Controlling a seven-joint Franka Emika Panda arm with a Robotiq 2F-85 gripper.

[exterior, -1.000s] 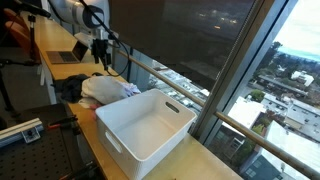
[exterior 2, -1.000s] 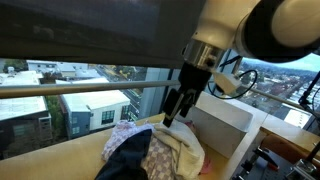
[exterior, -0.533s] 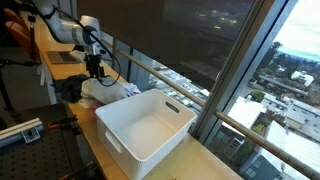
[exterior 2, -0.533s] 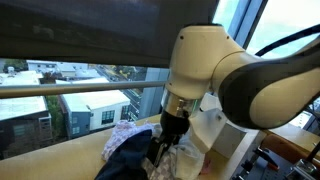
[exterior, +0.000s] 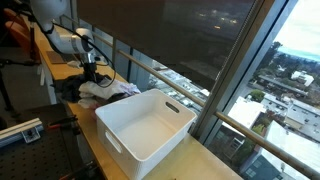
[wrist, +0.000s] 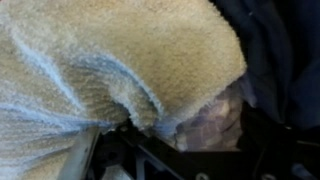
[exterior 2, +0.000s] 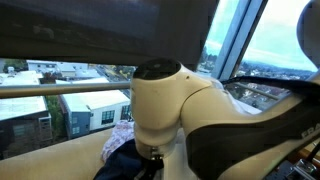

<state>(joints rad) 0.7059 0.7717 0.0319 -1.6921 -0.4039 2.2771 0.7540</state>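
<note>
No words to read on the cloths or the tub.
No letters, numbers, labels or signs can be read on the fluffy cream towel, the dark blue cloth or the white plastic tub. The town buildings outside the window are too far off to show any signs.

A long wooden table ran along the window wall, and from where I stood three things rested directly on it, one of them a laptop farther along. Toward the nearer end stood a white plastic tub, rectangular and upright, with a handle slot cut into its side. Just past the tub's far corner lay a heap of clothes. A cream terry cloth lay on top. A dark garment spilled out beside it onto the wood, and a flowered cloth was bunched at the window side. Whether the heap and the tub actually touched, I could not tell.
</note>
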